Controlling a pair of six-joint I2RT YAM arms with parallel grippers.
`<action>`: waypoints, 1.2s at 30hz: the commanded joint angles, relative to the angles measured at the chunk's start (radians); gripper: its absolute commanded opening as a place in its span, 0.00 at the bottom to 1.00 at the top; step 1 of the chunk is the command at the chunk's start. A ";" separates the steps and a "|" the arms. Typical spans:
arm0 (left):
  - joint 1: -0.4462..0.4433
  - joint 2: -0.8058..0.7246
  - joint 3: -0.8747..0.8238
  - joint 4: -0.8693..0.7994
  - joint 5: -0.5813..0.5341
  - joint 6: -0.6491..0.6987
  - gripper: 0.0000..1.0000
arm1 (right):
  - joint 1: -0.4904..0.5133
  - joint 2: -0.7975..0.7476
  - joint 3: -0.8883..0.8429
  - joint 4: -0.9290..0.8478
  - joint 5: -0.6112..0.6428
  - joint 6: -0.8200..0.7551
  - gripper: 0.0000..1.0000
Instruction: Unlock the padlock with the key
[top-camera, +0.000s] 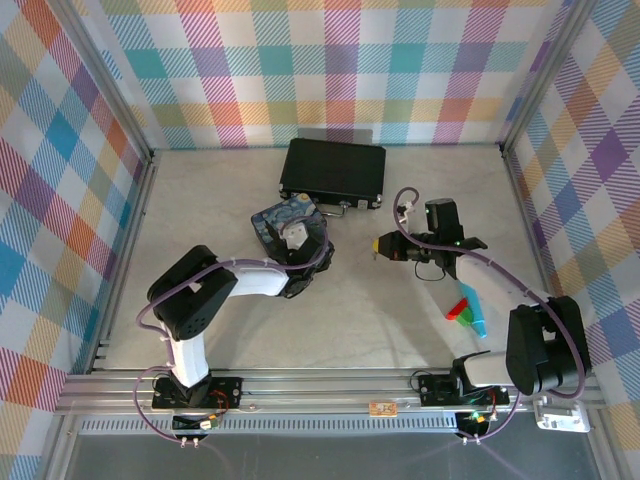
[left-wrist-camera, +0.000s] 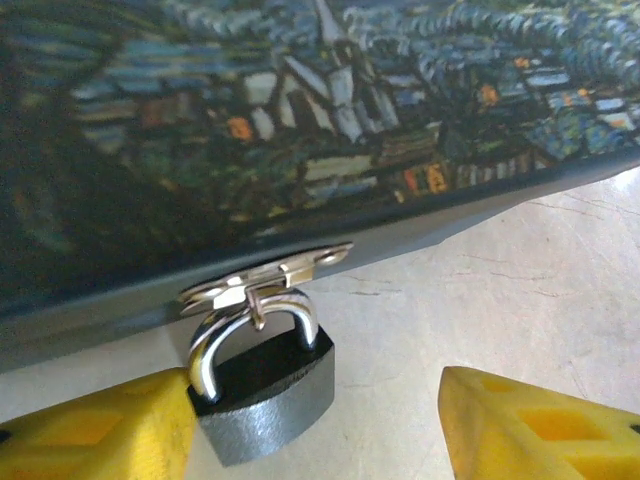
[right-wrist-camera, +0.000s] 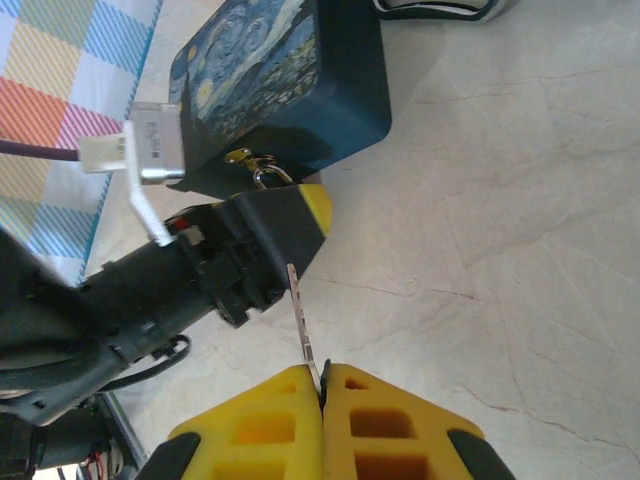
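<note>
Right gripper (right-wrist-camera: 322, 385) is clamped shut on the key (right-wrist-camera: 303, 320), with the bow pinched between the yellow pads. The blade sticks out past the fingertips, its long axis at an angle to the gripper, and the tip points at the left arm's finger and the box corner behind it, still well short of both. Left gripper (left-wrist-camera: 315, 432) is spread open around the padlock (left-wrist-camera: 265, 390): one yellow pad (left-wrist-camera: 100, 435) is against the body's side, the other is well apart. The padlock hangs off the edge of the blue painted box (left-wrist-camera: 300, 120), with its silvery shackle (left-wrist-camera: 205, 350) looped through the box's metal hasp (left-wrist-camera: 265, 280). Its dark grey body points away from the box toward the left wrist camera, with the long axis a bit tilted. I can't tell the keyhole side. The box sits on a beige marbled floor (left-wrist-camera: 520, 290). From the top camera, a closed black case (top-camera: 333, 168) lies just behind the box, near the back wall. Small red, green and cyan pieces (top-camera: 465, 312) lie on the floor by the right arm. Bright plaid walls (top-camera: 330, 70) enclose three sides, and an aluminium rail (top-camera: 300, 385) runs along the near edge at the arm bases.
</note>
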 joint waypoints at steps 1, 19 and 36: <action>0.014 0.044 0.006 0.046 -0.042 0.007 0.61 | 0.005 -0.002 0.036 0.005 -0.077 -0.014 0.00; 0.065 0.069 -0.049 0.102 0.025 0.072 0.20 | 0.005 -0.005 0.023 0.045 -0.076 0.036 0.00; 0.106 -0.200 -0.201 0.176 0.296 -0.234 0.00 | 0.041 0.068 -0.074 0.200 -0.107 0.140 0.00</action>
